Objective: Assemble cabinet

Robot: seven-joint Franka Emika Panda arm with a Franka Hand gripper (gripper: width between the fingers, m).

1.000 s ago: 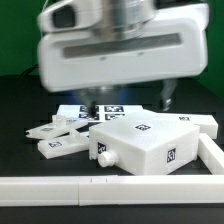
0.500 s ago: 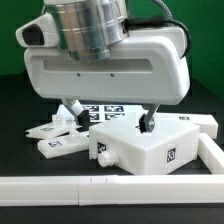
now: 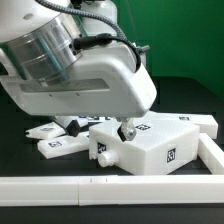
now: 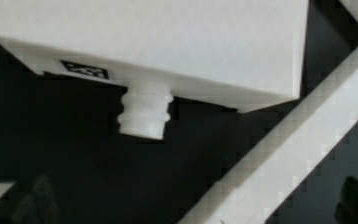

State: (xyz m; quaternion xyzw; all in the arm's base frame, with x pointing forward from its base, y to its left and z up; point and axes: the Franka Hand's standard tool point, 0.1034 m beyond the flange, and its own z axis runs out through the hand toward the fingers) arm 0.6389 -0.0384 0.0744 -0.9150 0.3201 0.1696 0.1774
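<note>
The cabinet box [image 3: 152, 143] is a white block with black-and-white tags, lying on the black table toward the exterior view's right. Its small round peg [image 3: 103, 158] sticks out of the side facing the exterior view's left. Flat white cabinet panels [image 3: 55, 141] lie to the exterior view's left of the box. My gripper [image 3: 102, 128] hangs open and empty just above the box's peg end, one finger [image 3: 128, 130] over the box top. In the wrist view the box [image 4: 158, 40] and peg [image 4: 144, 108] lie ahead of my open gripper [image 4: 197, 205].
A long white rail [image 3: 90, 186] runs along the front and turns up the exterior view's right [image 3: 212, 156]; it crosses the wrist view diagonally [image 4: 282, 150]. The marker board [image 3: 110, 118] is mostly hidden behind my arm. My arm's body fills the upper part of the exterior view.
My arm has swung toward the exterior view's left and tilted. The fingers have shifted left and lower, from straddling the box's back to its peg end. The parts have not moved.
</note>
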